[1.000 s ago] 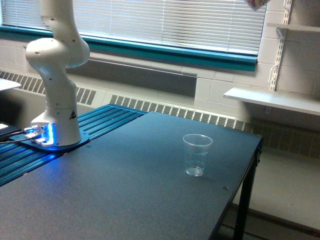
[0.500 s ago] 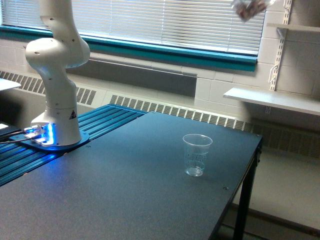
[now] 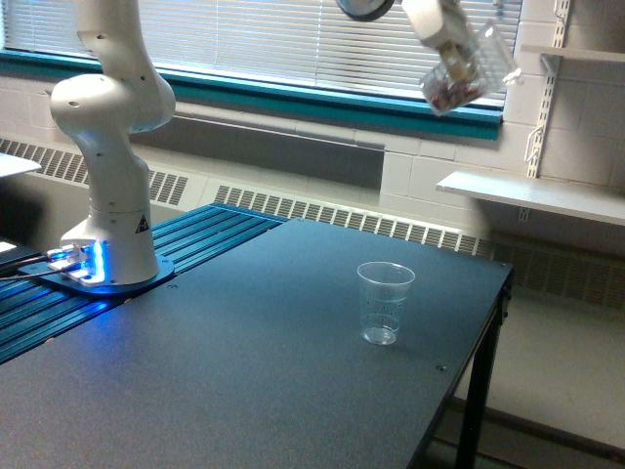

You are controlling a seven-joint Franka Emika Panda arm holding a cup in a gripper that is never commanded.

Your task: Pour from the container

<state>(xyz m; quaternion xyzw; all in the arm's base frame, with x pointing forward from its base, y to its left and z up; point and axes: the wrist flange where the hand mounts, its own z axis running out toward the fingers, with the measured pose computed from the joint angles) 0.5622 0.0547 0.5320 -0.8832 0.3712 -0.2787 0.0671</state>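
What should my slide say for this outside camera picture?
Robot claw holds a glass container high above a plastic cup.

Table (image 3: pixel 244 371) is dark grey-blue; clear plastic cup (image 3: pixel 385 302) on it has faint printed markings. Left of the cup: white arm base (image 3: pixel 109 234) glowing blue, on blue ribbed rails (image 3: pixel 195 239). Above the cup: clear jar (image 3: pixel 467 70) with brownish contents, teal window sill (image 3: pixel 322 98), white blinds (image 3: pixel 322 34).

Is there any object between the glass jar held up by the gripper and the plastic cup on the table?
Nothing visible. The small clear glass jar hangs high above the clear plastic cup, with only open air between them.
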